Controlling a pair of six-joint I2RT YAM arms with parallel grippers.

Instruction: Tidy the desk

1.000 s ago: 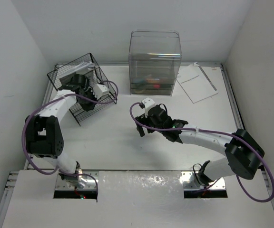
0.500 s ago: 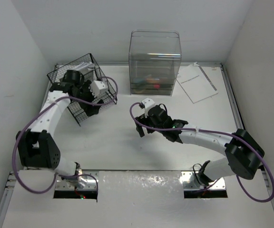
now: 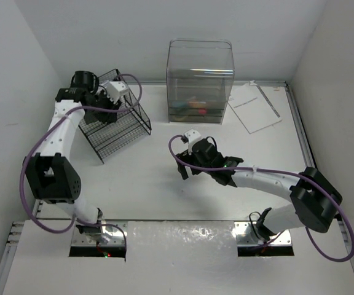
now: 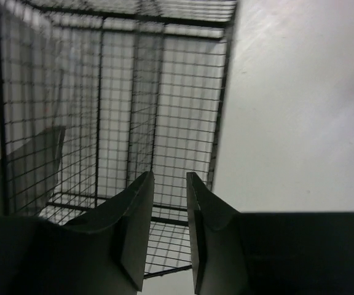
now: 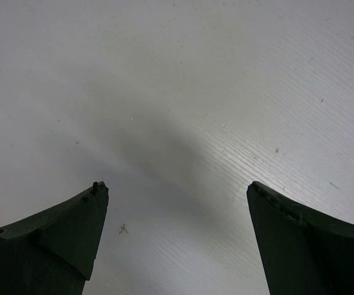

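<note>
The left hand (image 4: 168,178) is reached out to the far left corner of the counter (image 3: 146,190). Its two fingers (image 4: 134,227) are drawn nearly together, with only a narrow slit between them, and nothing is caught in that slit. Just past its fingertips and below them is a black wire basket (image 3: 120,126). In the top view the basket sits askew to the counter's edges and looks tipped. In the wrist view its mesh fills the space ahead of the hand and to its left. Bare white counter runs along the hand's right side.

A tall clear box (image 3: 200,74) stands well off to the right of that hand, against the back wall. Small coloured things lie at the bottom of the box, too blurred to name.

The right hand (image 5: 177,190) hangs low over the middle of the counter, on the near side of the box. It is spread wide and grasps nothing, and only plain counter shows between its fingertips. Farther right, well beyond this hand, a printed paper sheet (image 3: 255,107) lies flat in the far right corner, just beside the box.
</note>
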